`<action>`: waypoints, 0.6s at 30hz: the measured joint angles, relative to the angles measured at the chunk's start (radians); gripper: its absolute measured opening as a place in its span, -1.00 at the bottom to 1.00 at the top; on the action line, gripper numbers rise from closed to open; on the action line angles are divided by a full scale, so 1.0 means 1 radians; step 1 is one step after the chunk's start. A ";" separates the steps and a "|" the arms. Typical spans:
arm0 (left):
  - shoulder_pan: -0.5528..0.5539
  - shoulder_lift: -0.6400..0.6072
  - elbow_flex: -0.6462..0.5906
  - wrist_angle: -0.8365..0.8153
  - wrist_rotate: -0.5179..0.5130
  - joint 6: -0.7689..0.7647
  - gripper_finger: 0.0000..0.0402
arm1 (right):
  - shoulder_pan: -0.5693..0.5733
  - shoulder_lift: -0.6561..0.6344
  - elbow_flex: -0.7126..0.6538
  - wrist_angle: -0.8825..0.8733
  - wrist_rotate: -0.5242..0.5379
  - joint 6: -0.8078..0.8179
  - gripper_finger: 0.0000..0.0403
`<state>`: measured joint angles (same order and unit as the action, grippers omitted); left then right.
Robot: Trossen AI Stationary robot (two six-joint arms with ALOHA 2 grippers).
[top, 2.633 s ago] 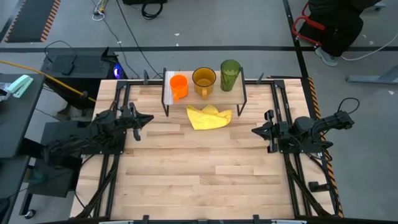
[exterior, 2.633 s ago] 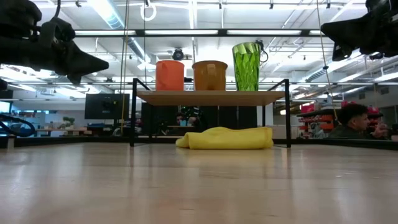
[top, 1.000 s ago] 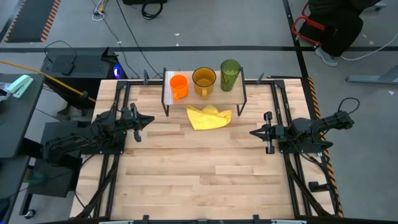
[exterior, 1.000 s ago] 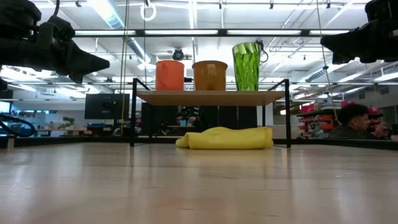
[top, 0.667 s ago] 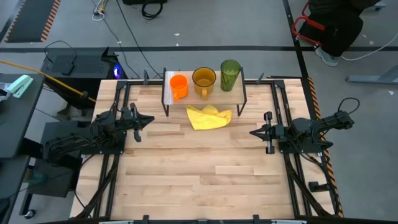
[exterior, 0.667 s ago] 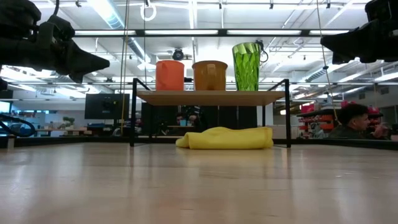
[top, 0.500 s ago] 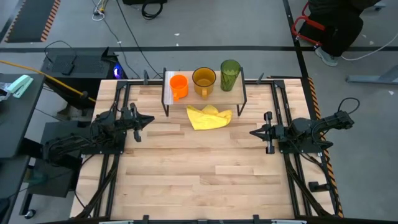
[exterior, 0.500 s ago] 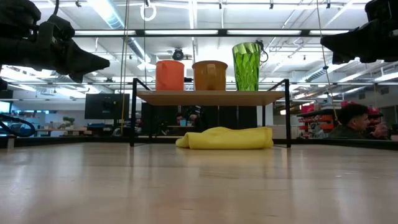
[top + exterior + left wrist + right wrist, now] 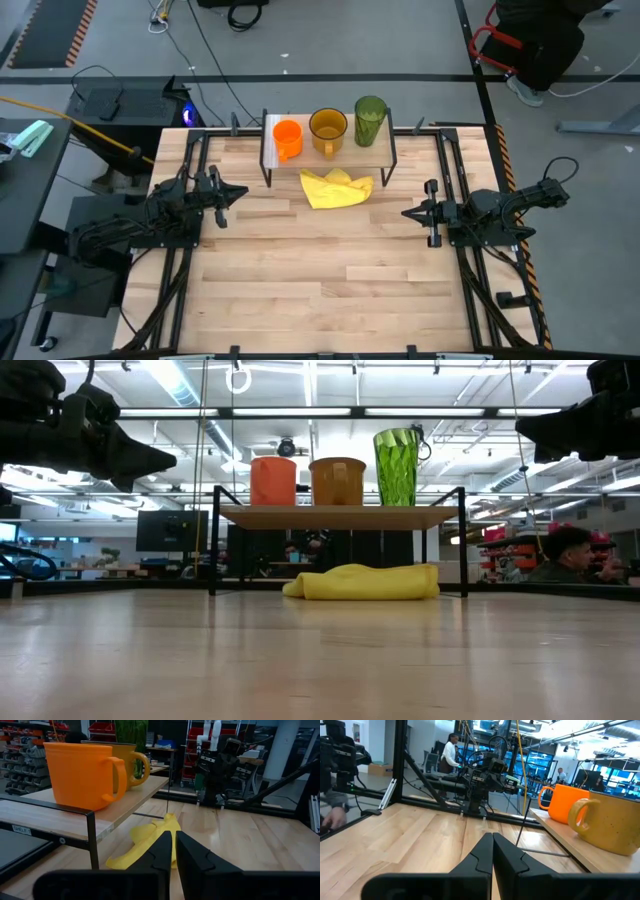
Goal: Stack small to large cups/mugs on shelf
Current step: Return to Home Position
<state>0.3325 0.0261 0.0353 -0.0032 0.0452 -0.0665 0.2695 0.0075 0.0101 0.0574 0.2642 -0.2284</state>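
On the shelf [image 9: 340, 517] at the table's far edge stand three cups/mugs in a row: a small orange mug [image 9: 287, 134], a wider amber mug [image 9: 328, 128] with a handle, and a tall green tumbler [image 9: 370, 118]. Each rests upright on its base on the top board. My left gripper [image 9: 240, 192] hovers over the table's left side, level and shut, with nothing between its fingers; its wrist view shows the orange mug [image 9: 82, 772] ahead. My right gripper [image 9: 405, 213] hovers over the right side, level, shut and holding nothing.
A crumpled yellow cloth [image 9: 336, 188] lies on the tabletop just in front of the shelf, partly under it. Bare wooden tabletop [image 9: 320, 270] stretches between the arms toward the near edge. A person [image 9: 570, 555] sits beyond the table's far right.
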 joint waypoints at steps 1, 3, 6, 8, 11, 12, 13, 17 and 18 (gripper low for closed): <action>0.000 0.000 0.000 0.000 0.000 0.000 -0.85 | 0.000 0.000 0.000 0.000 0.000 0.000 -0.93; 0.000 0.000 0.000 0.000 0.000 0.000 -0.84 | 0.000 0.000 0.000 0.000 0.000 0.000 -0.93; 0.000 0.000 0.000 0.000 0.000 0.000 -0.82 | 0.000 0.000 0.000 0.000 0.000 0.000 -0.93; 0.000 0.000 0.000 0.000 0.000 0.000 -0.80 | 0.000 0.000 0.000 0.000 0.000 0.000 -0.93; 0.000 0.000 0.000 0.000 0.000 0.000 -0.80 | 0.000 0.000 0.000 0.000 0.000 0.000 -0.93; 0.000 0.000 0.000 0.000 0.000 0.000 -0.81 | 0.000 0.000 0.000 0.000 0.000 0.000 -0.93; 0.000 0.000 0.000 0.000 0.000 0.000 -0.81 | 0.000 0.000 0.000 0.000 0.000 0.000 -0.93; 0.000 0.000 0.000 0.000 0.000 0.000 -0.84 | 0.000 0.000 0.000 0.000 0.000 0.000 -0.93; 0.000 0.000 0.000 0.000 0.000 0.001 -0.85 | 0.000 0.000 0.000 0.000 0.000 0.000 -0.93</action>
<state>0.3325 0.0261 0.0357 -0.0036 0.0452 -0.0658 0.2695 0.0074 0.0101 0.0574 0.2642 -0.2287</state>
